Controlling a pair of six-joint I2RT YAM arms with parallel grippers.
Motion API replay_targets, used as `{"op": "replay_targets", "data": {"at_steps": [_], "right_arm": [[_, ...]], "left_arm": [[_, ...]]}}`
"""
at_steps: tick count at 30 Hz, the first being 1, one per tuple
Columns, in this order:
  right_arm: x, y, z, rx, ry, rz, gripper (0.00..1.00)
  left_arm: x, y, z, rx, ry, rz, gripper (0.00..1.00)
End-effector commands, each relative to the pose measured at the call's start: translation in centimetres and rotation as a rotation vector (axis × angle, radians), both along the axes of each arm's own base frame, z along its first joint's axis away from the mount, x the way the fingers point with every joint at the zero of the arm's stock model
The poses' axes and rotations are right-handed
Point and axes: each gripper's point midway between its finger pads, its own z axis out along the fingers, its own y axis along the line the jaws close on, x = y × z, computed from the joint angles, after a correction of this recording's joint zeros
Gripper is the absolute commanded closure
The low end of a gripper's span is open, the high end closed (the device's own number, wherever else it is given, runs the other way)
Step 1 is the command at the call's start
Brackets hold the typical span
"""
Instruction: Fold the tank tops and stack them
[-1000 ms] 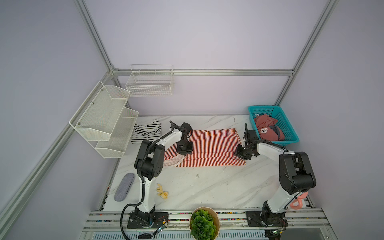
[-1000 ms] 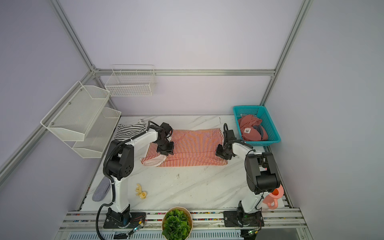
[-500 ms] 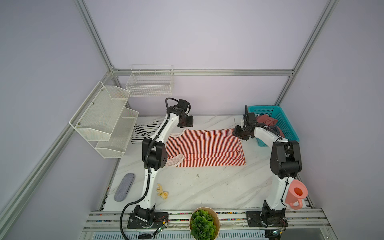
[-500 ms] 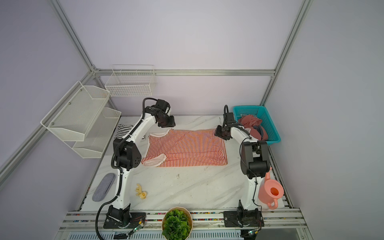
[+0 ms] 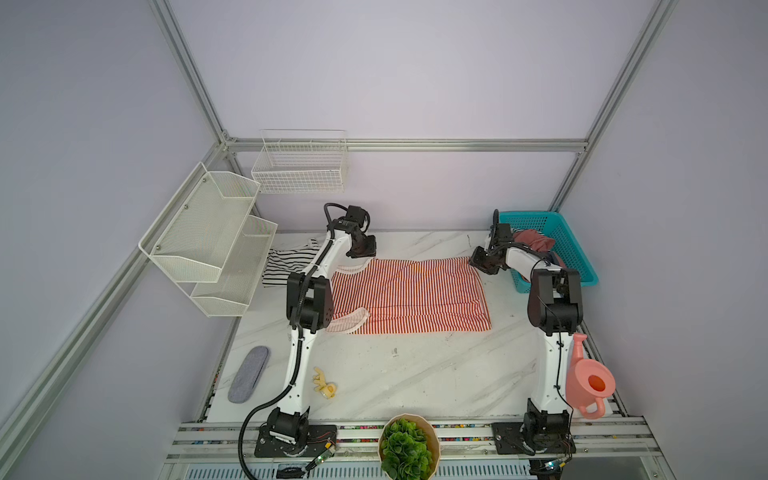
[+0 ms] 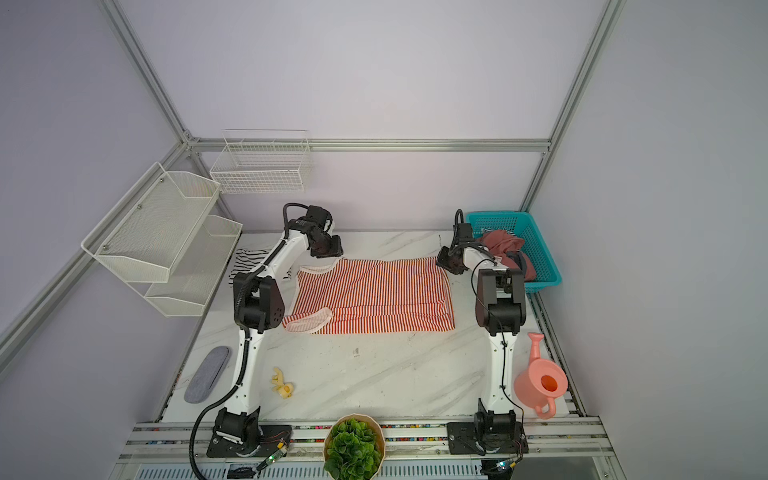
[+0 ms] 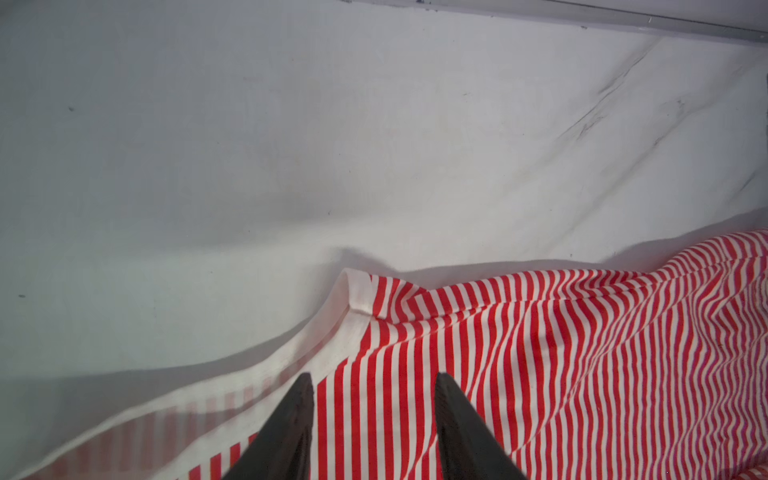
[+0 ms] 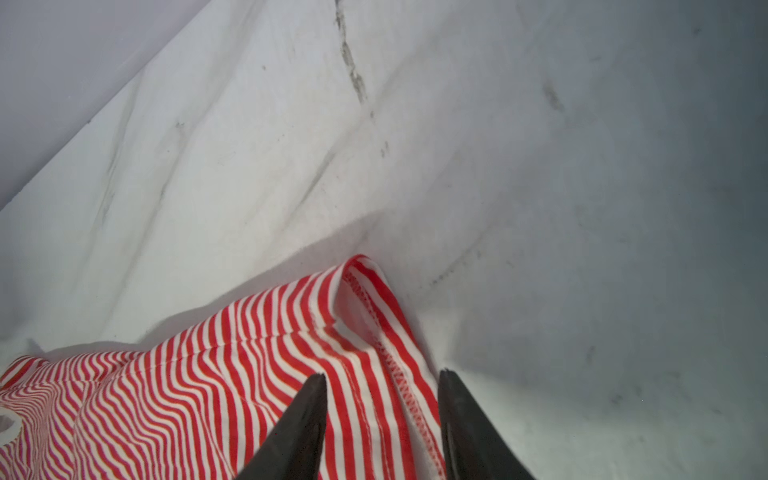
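Since both arms have swung off the sides of the red-and-white top (image 5: 409, 295) to its far edge, I read this as the reach for the next fold, not a fold done. The cloth outline looks unchanged: one flat layer on the table (image 5: 415, 374), just beside the teal basket (image 5: 577, 253). I have the right gripper (image 5: 478, 264) between the basket and the top's hem corner nearest it, and the left gripper (image 5: 366, 251) at the white-trimmed corner farthest from the basket.

Both jaws stand apart. The left wrist view shows fingers (image 7: 291, 419) parted with stripes lying between them, nothing pinched. In the right wrist view the stitched hem runs between the fingers (image 8: 299, 415), with the corner curled up just ahead of the tips.

The black-and-white top (image 5: 286, 264) lies well apart from the basket, beyond the red one and partly hidden by the left arm. I can't tell if it's folded.

My call: neither far corner is gripped yet, and stacking hasn't begun.
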Motion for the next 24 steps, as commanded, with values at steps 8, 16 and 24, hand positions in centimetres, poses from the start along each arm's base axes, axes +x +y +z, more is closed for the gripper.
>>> {"op": "replay_targets", "data": {"at_steps": [8, 16, 24], "right_arm": [[2.0, 1.4, -0.3, 0.094, -0.027, 0.056, 0.57], [2.4, 1.4, -0.5, 0.102, -0.03, 0.062, 0.57], [2.7, 1.7, -0.3, 0.121, -0.035, 0.068, 0.65]], "left_arm": [[1.3, -1.0, 0.7, -0.067, -0.046, -0.019, 0.53], [1.6, -1.4, -0.7, -0.078, -0.027, -0.03, 0.52], [1.4, -1.4, -1.5, -0.082, -0.01, -0.031, 0.52]]}}
